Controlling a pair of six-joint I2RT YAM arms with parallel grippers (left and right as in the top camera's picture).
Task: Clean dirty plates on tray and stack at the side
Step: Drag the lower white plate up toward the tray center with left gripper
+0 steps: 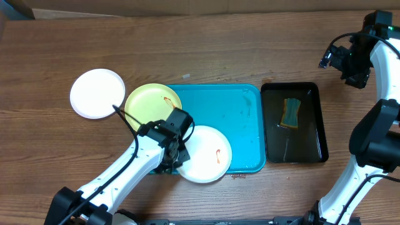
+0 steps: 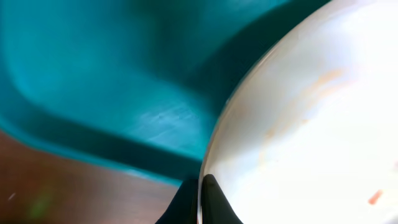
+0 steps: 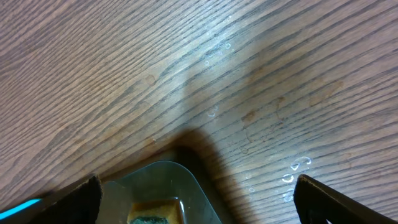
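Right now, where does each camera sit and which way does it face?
Overhead: fixed above the table, facing straight down at turquoise tray, plates, black tray; left arm and right arm show.
Left wrist: on the left arm, facing the smeared white plate at its rim over the tray; both dark fingertips of the left pincer, shut on it, show.
Right wrist: on the right arm, facing down at the table and the black tray's corner; the fingers of the open right pincer show.
Shared: overhead and left wrist see that white plate; overhead and right wrist, the sponge.
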